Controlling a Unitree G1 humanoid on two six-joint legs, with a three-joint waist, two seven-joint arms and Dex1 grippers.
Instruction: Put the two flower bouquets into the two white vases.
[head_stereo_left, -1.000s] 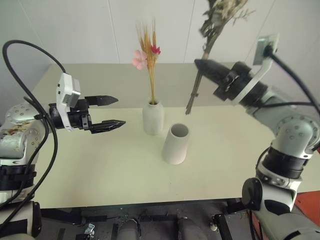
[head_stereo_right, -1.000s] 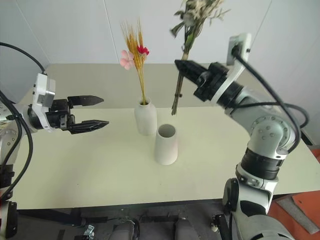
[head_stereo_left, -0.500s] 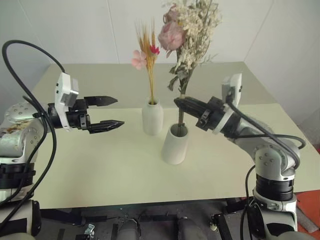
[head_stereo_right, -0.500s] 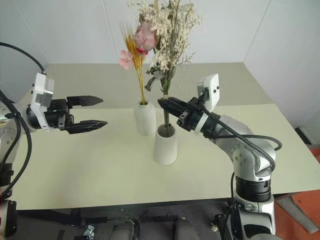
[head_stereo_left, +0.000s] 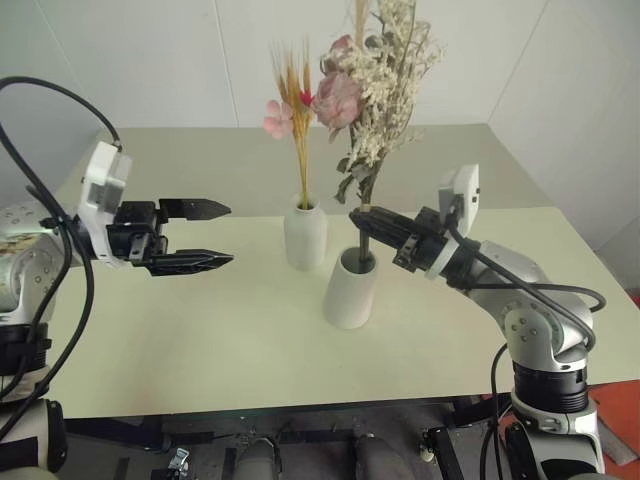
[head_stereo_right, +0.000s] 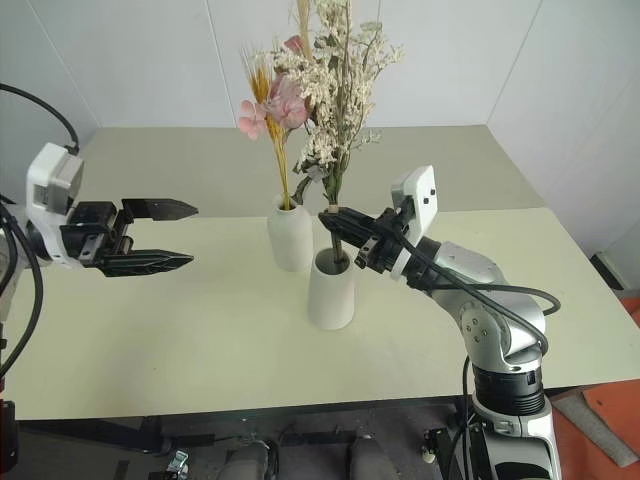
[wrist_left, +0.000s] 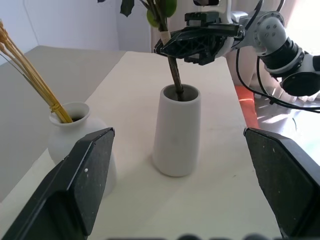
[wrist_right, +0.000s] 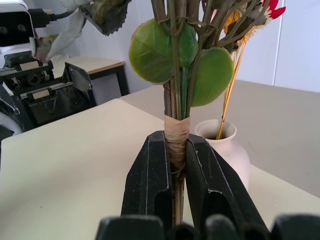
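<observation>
Your right gripper (head_stereo_left: 362, 216) is clenched on the bushy bouquet (head_stereo_left: 372, 85), stems down inside the wide vase (head_stereo_left: 350, 289) on the table (head_stereo_left: 200, 330) — touching bottom, hard to say. Your left gripper (head_stereo_left: 212, 235) hangs open, empty, well left. The thin bouquet (head_stereo_left: 296, 95) stands in the narrow vase (head_stereo_left: 305, 236). A second ago the bushy bouquet was above the vases; now it's lowered in.

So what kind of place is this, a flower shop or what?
More likely a bare test room or lab: a plain beige table, blank white walls, and a bench of equipment in the right wrist view.
</observation>
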